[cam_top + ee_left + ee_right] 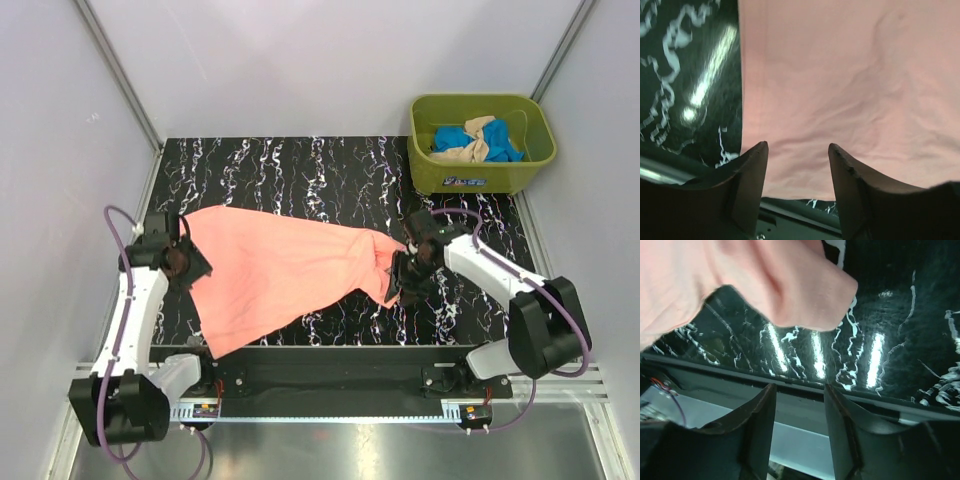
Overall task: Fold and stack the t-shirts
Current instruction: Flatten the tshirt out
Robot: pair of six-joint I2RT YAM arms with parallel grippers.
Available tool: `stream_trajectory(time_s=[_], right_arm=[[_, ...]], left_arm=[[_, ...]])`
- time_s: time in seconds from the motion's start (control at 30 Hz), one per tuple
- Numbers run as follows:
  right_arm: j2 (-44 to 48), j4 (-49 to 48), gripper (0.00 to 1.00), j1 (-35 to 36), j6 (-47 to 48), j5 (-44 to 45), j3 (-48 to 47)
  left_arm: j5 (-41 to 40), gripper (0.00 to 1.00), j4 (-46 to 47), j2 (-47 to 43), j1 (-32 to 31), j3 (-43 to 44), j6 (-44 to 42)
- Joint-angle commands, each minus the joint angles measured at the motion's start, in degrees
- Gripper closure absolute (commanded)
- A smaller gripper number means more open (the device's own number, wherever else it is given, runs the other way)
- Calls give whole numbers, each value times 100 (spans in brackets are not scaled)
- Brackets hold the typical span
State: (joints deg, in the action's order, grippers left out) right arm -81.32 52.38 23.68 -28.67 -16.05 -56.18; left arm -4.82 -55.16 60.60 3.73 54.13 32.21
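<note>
Presently, both arms are unloaded over the table. The left gripper (797, 150) holds its jaws parted with nothing between them, poised over the left border of the salmon-pink t-shirt (280, 270). The right gripper (800, 390) is likewise parted and empty, just near of the shirt's bunched right end. We judge the step in hand to be the spreading of this first garment; no fold is yet made. The next move calls for a fresh pinch on each side at a true edge or corner, then an outward pull to draw the bunched end flat before any fold line is chosen. The shirt lies across the black marbled table (300, 165) between the two grippers. It is broad and fairly smooth at the left and narrows to a crumpled knot at the right, with shallow creases throughout and its lower left corner reaching the table's near edge. Farther off, at the far right corner, the olive-green tub (425, 175) holds a blue tee (452, 138) and a beige tee (482, 138), both crumpled and not yet folded.
</note>
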Motion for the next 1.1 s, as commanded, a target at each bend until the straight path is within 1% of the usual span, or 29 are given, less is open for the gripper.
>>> stream_trajectory(time_s=[0.0,0.07,0.1,0.17,0.2,0.27,0.33,0.37,0.43,0.5,0.53,0.57,0.6,0.63,0.67,0.73,0.77,0.87,0.97,1.0,1.03,1.07], right_arm=[[221,-1349,51,5,-815,-451,842],[309,-1694,50,5,-1157,-215,1082],[318,-2131,47,5,-1263,-127,1327],[196,-2468,46,5,-1431,-65,1461],[134,-2748,46,-4,-1449,-38,1531],[-85,-3004,47,-4,-1563,119,1584],[-330,-3225,49,-74,-1563,234,1541],[-419,-3243,54,-109,-1563,339,1505],[-673,-3234,57,-301,-1563,357,1409],[-745,-3190,68,-504,-1607,401,1426],[-719,-3173,72,-635,-1624,427,1461],[-675,-3138,83,-933,-1633,480,1548],[-553,-3042,88,-1092,-1616,524,1566],[-473,-2910,91,-1242,-1485,594,1558],[-386,-2674,92,-1504,-1371,716,1523],[-105,-2348,94,-1638,-1012,831,1426],[-16,-2024,95,-1674,-914,980,1322],[396,-1549,95,-1665,-685,1174,1224],[687,-1302,89,-1665,-491,991,1154],[740,-1214,76,-1665,-386,973,1119],[775,-1134,68,-1665,-316,955,1084],[836,-1020,59,-1665,-254,964,1031]], left_arm=[[577,45,-109,-381,172,-621,558],[683,45,-127,-338,207,-684,611],[762,45,21,-303,207,-710,585],[1078,45,232,-259,216,-789,541],[1149,46,416,-181,199,-868,541],[1334,47,654,-14,138,-1061,594],[1335,47,883,136,41,-1124,655],[1317,46,962,232,-116,-1150,655],[1299,43,1129,566,-301,-1133,699],[1326,40,1365,1030,-609,-1071,743],[1291,40,1463,1207,-714,-1028,804],[1273,40,1568,1583,-907,-914,831],[1256,40,1804,1787,-1013,-843,849],[1203,40,1876,2024,-1214,-616,892],[1185,40,2016,2513,-1303,-484,910],[1106,41,2123,3025,-1558,-11,936],[1089,41,2193,3515,-1620,166,954],[1062,42,2237,4353,-1779,939,981],[1062,42,2046,5083,-1814,1853,893],[966,42,1905,5267,-1814,2117,762],[904,42,1747,5530,-1814,2650,674],[799,42,1336,5594,-1823,2908,577]])
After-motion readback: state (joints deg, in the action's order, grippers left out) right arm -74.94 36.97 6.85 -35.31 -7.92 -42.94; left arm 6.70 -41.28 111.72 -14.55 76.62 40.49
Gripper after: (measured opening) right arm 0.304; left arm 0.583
